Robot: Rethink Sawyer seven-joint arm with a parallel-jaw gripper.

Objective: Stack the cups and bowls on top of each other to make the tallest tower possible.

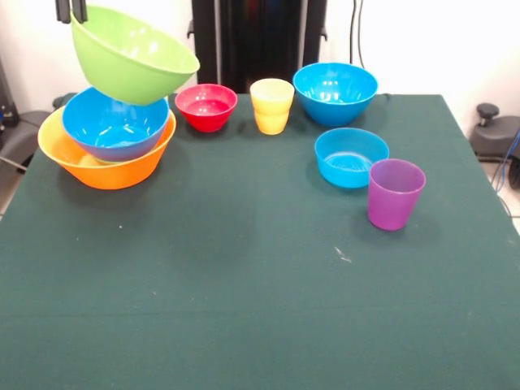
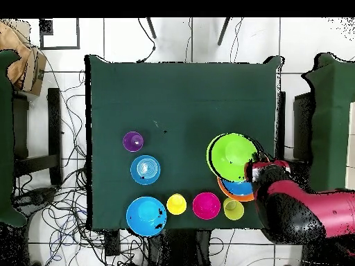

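Spanning the whole scene, dark green worktop [image 1: 244, 309], with the red and black arm [image 2: 298, 208] reaching in over one edge in the overhead view. Sitting at the front view's left rear, huge orange-yellow bowl [image 1: 106, 172] as base of the tower, with a large blue bowl [image 1: 114, 126] nested upright inside it. Hanging tilted just above that pair, lime green bowl [image 1: 130, 57], lower side down close to the blue bowl's rim; impossible to tell whether touching. Pinching the lime green bowl's upper rim, hand [image 1: 71, 11], dark fingers closed on either side of the wall at the picture's top edge. Standing alone at the rear right, second large blue bowl [image 1: 335, 89]. Lying nearer and to the right, shallow blue bowl [image 1: 351, 156]. Set just beside the tower, small red bowl [image 1: 206, 106]. Standing just beside the shallow bowl, upright purple cup [image 1: 395, 193]. Placed between red bowl and second blue bowl, upright yellow cup [image 1: 272, 106].
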